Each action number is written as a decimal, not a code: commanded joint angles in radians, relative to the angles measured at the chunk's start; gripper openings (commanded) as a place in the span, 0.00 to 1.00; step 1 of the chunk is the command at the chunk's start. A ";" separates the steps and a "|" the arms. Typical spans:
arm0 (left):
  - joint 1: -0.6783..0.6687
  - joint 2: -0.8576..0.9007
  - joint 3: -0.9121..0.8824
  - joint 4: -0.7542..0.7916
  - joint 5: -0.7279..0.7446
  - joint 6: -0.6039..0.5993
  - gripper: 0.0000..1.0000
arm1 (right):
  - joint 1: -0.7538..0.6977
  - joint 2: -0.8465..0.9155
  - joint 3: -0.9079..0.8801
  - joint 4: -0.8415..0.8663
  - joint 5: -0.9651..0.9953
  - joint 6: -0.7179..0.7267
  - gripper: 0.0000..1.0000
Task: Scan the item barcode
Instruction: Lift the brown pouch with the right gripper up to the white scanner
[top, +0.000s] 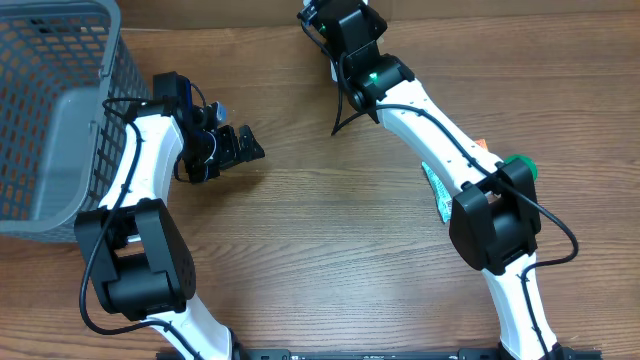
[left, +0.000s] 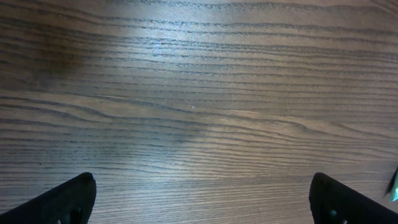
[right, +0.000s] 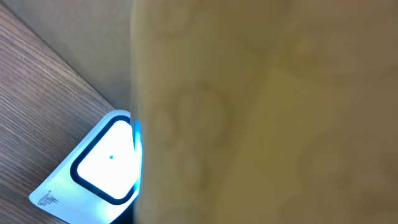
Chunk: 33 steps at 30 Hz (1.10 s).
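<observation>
Blurred tan item (right: 267, 112) hides how right gripper (top: 320, 15) stands; left gripper (left: 202, 194) gapes wide, empty.

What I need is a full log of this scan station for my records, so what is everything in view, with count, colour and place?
basket: one, grey mesh, far left of the table
scanner: one, white with a lit window, on the wood, lower left of the right wrist view
item: one, pale yellow, blurred, fills most of the right wrist view next to the scanner
packet: one, teal and white, flat on the table, partly under the right arm
green object: one, green, mostly hidden behind the right arm
table: one, brown wood grain
left gripper: one, black, open over bare wood near the basket
right gripper: one, black, at the table's far edge, fingers hidden
</observation>
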 joint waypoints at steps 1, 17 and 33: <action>-0.002 -0.026 -0.002 0.005 -0.006 0.019 1.00 | 0.005 0.008 0.009 0.015 0.024 -0.008 0.23; -0.002 -0.026 -0.002 0.005 -0.006 0.019 1.00 | 0.009 0.015 -0.036 -0.031 0.005 0.040 0.20; -0.002 -0.026 -0.002 0.005 -0.006 0.019 1.00 | 0.029 0.019 -0.037 -0.106 -0.056 0.114 0.20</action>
